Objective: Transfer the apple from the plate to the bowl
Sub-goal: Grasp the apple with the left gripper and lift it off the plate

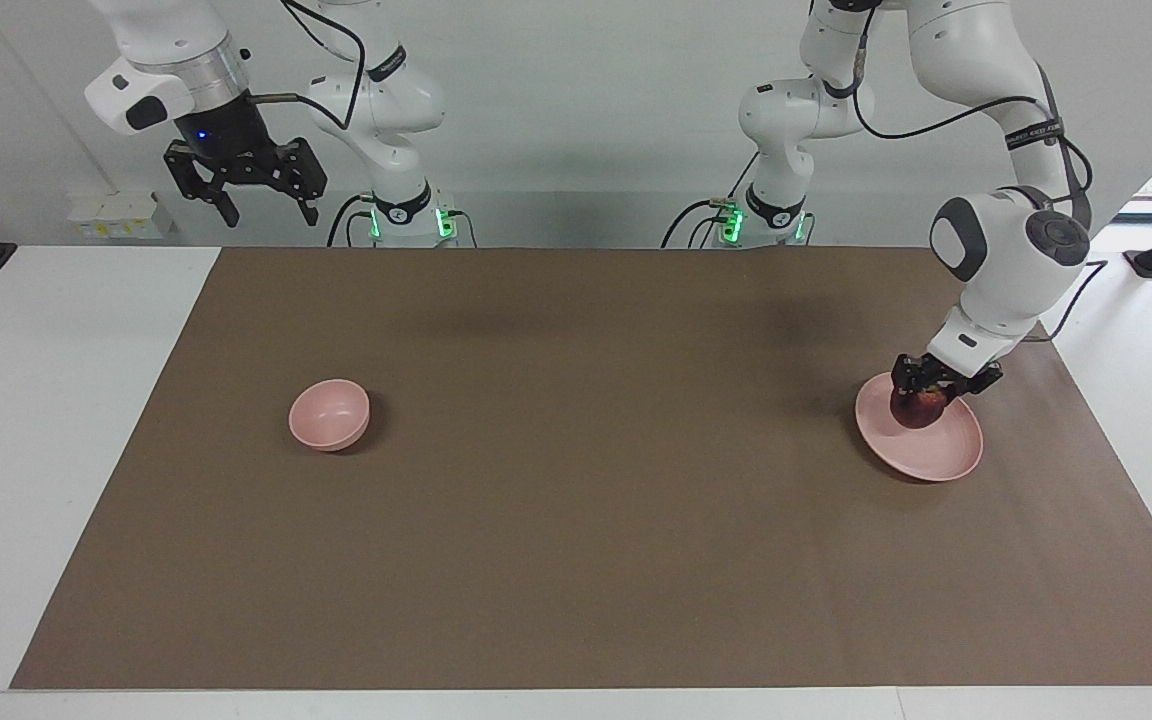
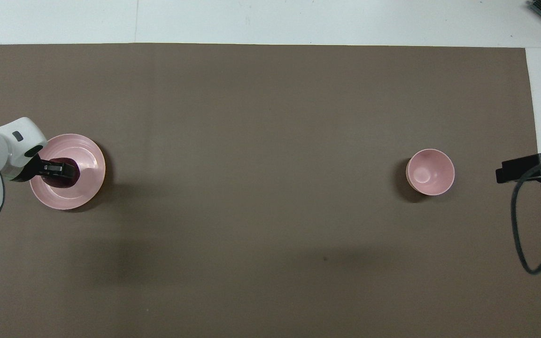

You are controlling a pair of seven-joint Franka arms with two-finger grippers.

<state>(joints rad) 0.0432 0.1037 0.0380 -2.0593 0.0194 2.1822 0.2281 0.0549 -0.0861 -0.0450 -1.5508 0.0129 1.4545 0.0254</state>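
The dark red apple (image 1: pixel 917 407) (image 2: pixel 64 174) hangs just above the pale pink plate (image 1: pixel 941 454) (image 2: pixel 82 190) at the left arm's end of the table. My left gripper (image 1: pixel 924 392) (image 2: pixel 59 168) is shut on the apple from above. The small deep pink bowl (image 1: pixel 329 414) (image 2: pixel 430 172) stands alone toward the right arm's end and has nothing in it. My right gripper (image 1: pixel 261 205) waits open, high up near its own base, away from the bowl.
A brown mat (image 1: pixel 576 540) covers most of the white table (image 1: pixel 56 400). A black cable (image 2: pixel 519 234) loops down at the right arm's end in the overhead view. Only the plate and the bowl stand on the mat.
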